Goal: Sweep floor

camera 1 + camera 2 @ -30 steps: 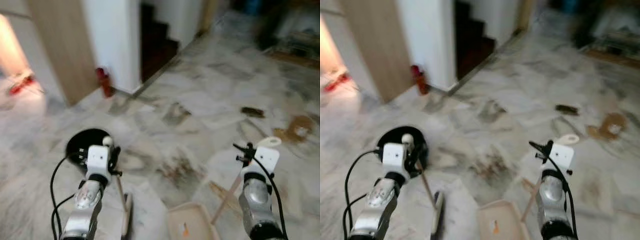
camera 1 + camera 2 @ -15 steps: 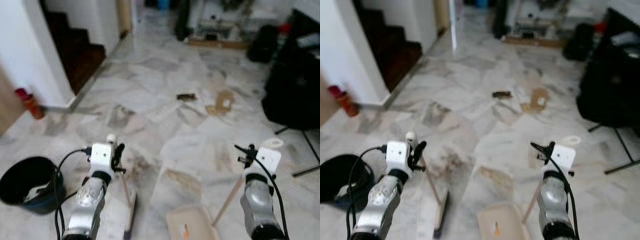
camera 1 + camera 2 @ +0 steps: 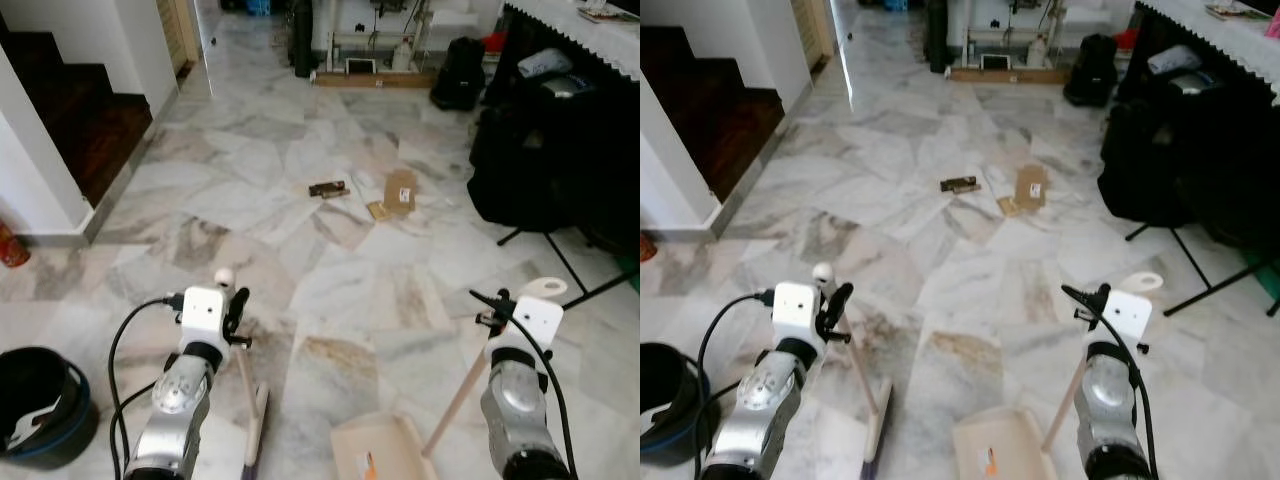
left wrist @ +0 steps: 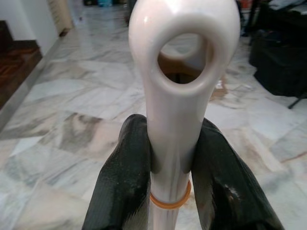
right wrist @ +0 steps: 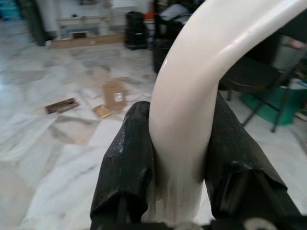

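Left eye view: left hand (image 3: 228,318) clamped on broom (image 3: 250,420), right hand (image 3: 498,312) clamped on dustpan (image 3: 378,450). Cardboard scraps (image 3: 392,192) at 12 o'clock; risk of scattering if swept carelessly.

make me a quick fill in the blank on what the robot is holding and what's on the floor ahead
1. The left gripper is shut on the handle of the ____.
2. The right gripper holds the handle of the ____, whose tray rests on the floor.
3. The black bucket stands on the robot's ____ side.
4. The cardboard scraps lie on the marble floor, ____ of the robot.

Missing words: broom; dustpan; left; ahead
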### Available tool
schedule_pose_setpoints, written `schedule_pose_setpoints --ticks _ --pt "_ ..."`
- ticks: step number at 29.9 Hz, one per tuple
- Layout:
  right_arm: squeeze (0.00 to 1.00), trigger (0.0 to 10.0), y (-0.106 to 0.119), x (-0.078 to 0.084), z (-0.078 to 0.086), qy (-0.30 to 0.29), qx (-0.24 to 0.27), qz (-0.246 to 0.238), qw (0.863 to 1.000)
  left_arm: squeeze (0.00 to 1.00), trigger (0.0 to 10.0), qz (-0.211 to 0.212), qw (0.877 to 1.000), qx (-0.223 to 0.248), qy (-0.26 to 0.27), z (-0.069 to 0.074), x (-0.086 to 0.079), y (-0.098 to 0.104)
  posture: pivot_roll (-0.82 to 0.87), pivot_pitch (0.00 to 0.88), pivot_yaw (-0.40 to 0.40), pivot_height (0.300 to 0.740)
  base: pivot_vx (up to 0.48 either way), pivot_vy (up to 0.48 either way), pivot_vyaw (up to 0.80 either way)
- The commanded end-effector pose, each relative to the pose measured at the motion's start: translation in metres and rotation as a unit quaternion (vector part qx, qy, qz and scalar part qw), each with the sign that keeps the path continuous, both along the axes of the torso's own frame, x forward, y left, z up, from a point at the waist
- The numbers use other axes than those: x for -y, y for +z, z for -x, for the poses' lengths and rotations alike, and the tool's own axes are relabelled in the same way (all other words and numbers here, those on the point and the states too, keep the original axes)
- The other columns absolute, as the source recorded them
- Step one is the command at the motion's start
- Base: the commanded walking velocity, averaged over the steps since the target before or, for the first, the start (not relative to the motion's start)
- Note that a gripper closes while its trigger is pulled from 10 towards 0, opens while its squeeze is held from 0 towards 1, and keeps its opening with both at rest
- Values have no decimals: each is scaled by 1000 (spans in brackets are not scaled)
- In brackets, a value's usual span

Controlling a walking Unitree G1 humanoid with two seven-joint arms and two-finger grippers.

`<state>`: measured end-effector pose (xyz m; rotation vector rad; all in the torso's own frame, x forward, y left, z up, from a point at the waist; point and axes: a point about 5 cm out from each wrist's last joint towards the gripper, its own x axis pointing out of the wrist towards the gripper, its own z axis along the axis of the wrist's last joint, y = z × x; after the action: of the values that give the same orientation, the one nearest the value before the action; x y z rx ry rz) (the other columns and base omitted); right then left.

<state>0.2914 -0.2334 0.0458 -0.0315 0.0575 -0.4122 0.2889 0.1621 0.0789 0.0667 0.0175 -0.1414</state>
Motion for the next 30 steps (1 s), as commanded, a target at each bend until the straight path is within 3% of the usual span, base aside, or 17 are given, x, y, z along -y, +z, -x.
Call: schedule_pose_setpoints --ticks 1,30 --pt "0 10000 6 -3 -3 6 21 3 1000 0 10000 -3 1000 14 4 -3 -3 5 -12 0 10 740 334 0 0" --pt "0 10000 5 -5 -5 15 14 -5 1000 0 10000 0 1000 16 12 -4 -3 5 -13 0 0 740 374 0 0"
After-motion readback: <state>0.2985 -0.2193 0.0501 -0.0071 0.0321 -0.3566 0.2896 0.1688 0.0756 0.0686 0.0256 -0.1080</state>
